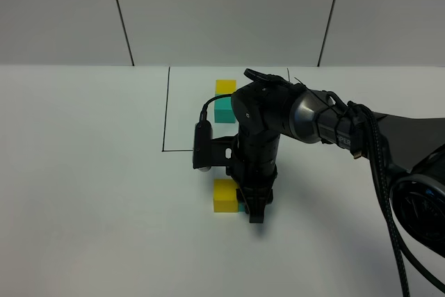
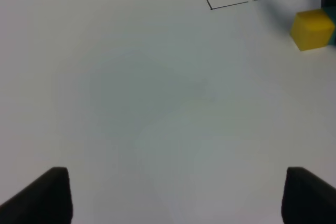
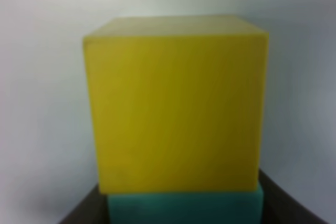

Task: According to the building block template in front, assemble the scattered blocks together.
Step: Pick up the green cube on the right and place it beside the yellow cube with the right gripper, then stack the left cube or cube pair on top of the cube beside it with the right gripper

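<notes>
The building block template stands at the back inside a black outline: a yellow cube (image 1: 224,87) joined to a teal cube (image 1: 224,109). Nearer the front, the scattered yellow block (image 1: 224,195) (image 2: 313,29) (image 3: 176,103) sits on the table, touching the scattered teal block (image 1: 241,206) (image 3: 184,207). My right gripper (image 1: 254,212) (image 3: 181,203) points straight down, shut on the teal block, with dark fingers (image 3: 81,214) at either side of it. My left gripper (image 2: 170,198) hovers open over bare table, holding nothing. It is out of the exterior view.
A thin black outline (image 1: 167,109) (image 2: 226,5) marks the template's area on the white table (image 1: 83,172). The right arm (image 1: 327,119) reaches in from the right, across the middle. A grey panelled wall (image 1: 222,12) closes the back.
</notes>
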Tool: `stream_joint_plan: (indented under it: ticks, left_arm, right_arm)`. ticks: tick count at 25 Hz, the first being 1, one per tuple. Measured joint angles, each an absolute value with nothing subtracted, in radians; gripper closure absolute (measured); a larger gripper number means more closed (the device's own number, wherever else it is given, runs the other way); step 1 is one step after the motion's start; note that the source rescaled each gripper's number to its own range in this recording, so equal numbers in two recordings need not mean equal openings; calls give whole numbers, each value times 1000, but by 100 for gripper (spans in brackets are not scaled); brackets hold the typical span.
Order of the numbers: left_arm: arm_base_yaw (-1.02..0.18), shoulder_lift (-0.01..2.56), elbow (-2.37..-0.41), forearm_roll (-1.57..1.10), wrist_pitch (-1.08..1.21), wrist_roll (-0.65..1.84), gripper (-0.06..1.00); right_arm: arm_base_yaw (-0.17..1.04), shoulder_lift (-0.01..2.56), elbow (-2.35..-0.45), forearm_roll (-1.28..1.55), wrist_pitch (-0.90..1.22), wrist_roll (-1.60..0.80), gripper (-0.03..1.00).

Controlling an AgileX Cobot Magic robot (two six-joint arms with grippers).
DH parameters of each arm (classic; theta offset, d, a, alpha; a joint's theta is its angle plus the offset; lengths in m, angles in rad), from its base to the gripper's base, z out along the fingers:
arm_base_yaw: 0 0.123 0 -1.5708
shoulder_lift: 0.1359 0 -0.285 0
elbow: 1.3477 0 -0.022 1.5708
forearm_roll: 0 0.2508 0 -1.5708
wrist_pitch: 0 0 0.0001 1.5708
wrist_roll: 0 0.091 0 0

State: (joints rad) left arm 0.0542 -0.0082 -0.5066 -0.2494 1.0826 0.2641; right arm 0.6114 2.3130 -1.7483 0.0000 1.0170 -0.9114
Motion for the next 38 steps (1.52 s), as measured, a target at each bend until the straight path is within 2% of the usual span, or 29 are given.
stream_joint_plan:
  ticks: [2, 5, 11, 12, 19, 24, 27, 31, 34, 38]
  left_arm:
    - [54, -8, -507, -249, 1083, 264, 15]
    - [54, -8, -507, -249, 1083, 264, 15]
    - [54, -8, -507, -249, 1083, 264, 15]
    - [54, -8, -507, -249, 1083, 264, 15]
    - [54, -8, -507, -249, 1083, 264, 15]
    - [54, -8, -507, -249, 1083, 264, 15]
    - [54, -8, -507, -249, 1083, 264, 15]
    - [54, -8, -507, -249, 1083, 265, 15]
    - [54, -8, -507, -249, 1083, 265, 15]
    - [54, -8, -507, -249, 1083, 265, 15]
  right_arm:
    - [611, 2313, -1748, 0, 1015, -911, 93]
    - [614, 2321, -1748, 22, 1002, -911, 72]
    - [616, 2320, -1748, 25, 994, -911, 6]
    - [616, 2316, -1748, 25, 994, -910, -2]
    - [616, 2215, -1746, 0, 1019, -842, -3]
    - [607, 2090, -1746, -36, 1111, -678, -3]
    - [564, 2019, -1746, -44, 1121, -497, -3]
    - [455, 1918, -1710, -72, 1030, -132, -3]
    - [391, 1806, -1614, -163, 962, 104, -3]
    - [343, 1610, -1395, -327, 832, 364, -3]
